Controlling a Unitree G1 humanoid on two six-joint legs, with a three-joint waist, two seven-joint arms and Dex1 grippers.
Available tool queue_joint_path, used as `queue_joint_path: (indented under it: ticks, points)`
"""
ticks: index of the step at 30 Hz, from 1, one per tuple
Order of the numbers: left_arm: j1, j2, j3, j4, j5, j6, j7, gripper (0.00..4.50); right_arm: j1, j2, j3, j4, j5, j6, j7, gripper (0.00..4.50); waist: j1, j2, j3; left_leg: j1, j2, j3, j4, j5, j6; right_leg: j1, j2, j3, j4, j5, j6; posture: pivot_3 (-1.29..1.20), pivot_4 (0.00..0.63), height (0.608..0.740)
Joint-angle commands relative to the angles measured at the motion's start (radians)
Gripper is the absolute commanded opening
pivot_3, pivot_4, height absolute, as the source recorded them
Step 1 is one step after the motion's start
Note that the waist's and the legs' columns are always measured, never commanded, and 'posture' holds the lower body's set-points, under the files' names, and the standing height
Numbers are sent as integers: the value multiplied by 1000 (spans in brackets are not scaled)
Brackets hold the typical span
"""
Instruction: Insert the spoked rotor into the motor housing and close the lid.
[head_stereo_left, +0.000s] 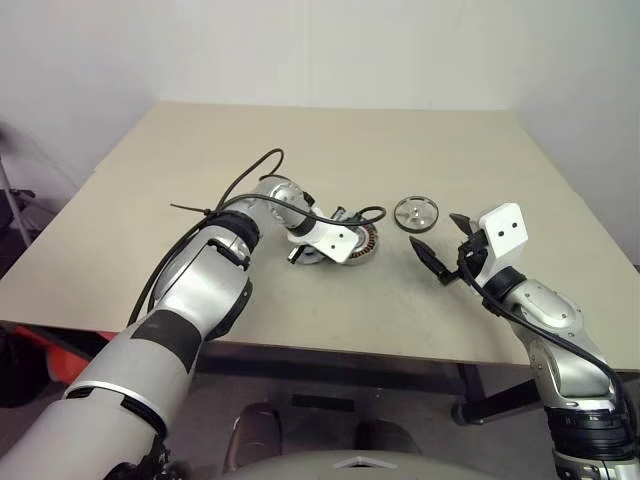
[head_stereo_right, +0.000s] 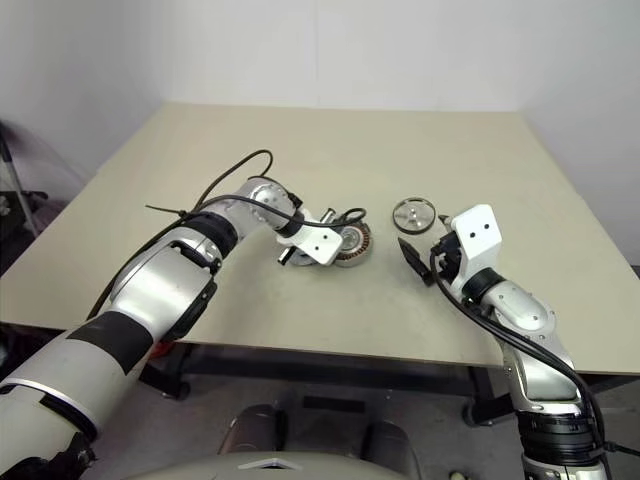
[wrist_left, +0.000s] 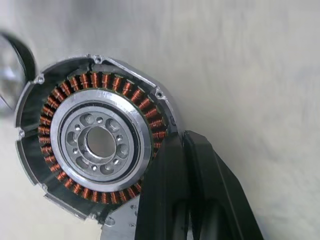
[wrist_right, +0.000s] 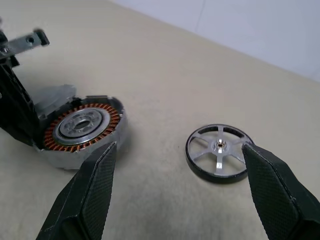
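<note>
Nearest the head camera, the right gripper (head_stereo_left: 437, 250) hangs level above the near part of the beige table (head_stereo_left: 420, 150), its two black textured fingers (wrist_right: 92, 195) spread wide and holding nothing. Between and beyond those fingers lies the spoked rotor (wrist_right: 218, 152): a flat bright-silver wheel with a dark rim, thin spokes and a small hub, resting flat on the tabletop, well clear of the right gripper and just beside the motor housing (wrist_left: 95, 145).

That housing is a short round metal ring with copper-brown coils set in a circle around a silver perforated hub with a hollow centre; nothing sits inside it. It appears roughly level, open side up. The left gripper (wrist_left: 182, 145) has its black fingers pressed together at the housing's rim; they pinch the rim wall and hold it. Its white wrist block covers part of the housing in the head view.

Broad bare tabletop lies open behind, left and right of both parts, and the table's front edge runs close below the arms.
</note>
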Motion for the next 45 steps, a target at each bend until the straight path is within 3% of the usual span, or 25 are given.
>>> queue_joint_path:
  ticks: [1, 16, 24, 29, 34, 44, 45]
  points:
    - [-60, -9, -26, -31, 20, -67, 54, 48, 16, 2, -37, -76, 6, -17, -17, 4500, -1, 0, 0, 0, 0, 0, 0, 0, 0, 0, 0, 0, 0, 0, 0, 0, 0, 740]
    - [-138, -34, -436, -15, 452, -208, 693, 48, 162, 42, -72, -211, -5, 6, -100, 4500, 2, 0, 0, -1, -1, -9, 1, 0, 0, 1, 0, 0, 0, -5, 10, 0, 0, 740]
    - [-175, -77, -478, -3, 494, -244, 885, 48, 207, 54, -71, -252, -11, 18, -126, 4500, 5, 0, 0, -4, -3, -14, 3, 1, -1, 1, -1, -1, 0, -4, 12, 0, 0, 740]
    - [-178, -87, -489, 7, 507, -229, 933, 48, 226, 58, -67, -266, -13, 21, -130, 4500, -1, 0, 0, -4, -3, -15, 2, 0, 0, 1, 0, -1, 0, -1, 7, 0, 0, 740]
    - [-172, -84, -486, 14, 507, -227, 912, 48, 234, 56, -69, -270, -10, 24, -130, 4500, -2, 0, 0, -4, -3, -15, 2, 0, 0, 1, 0, -1, 0, -5, 13, 0, 0, 740]
    - [-163, -73, -480, 18, 500, -237, 874, 48, 213, 54, -59, -253, -16, 26, -127, 4500, -1, 0, 0, -4, -3, -15, 2, 0, 0, 1, 0, -1, 0, -2, 8, 0, 0, 740]
    - [-162, -71, -476, 19, 495, -242, 860, 243, 214, 54, -59, -254, -14, 27, -124, 4500, -1, 0, 0, -4, -3, -15, 2, 0, 0, 1, 0, -1, 0, -2, 8, 0, 0, 740]
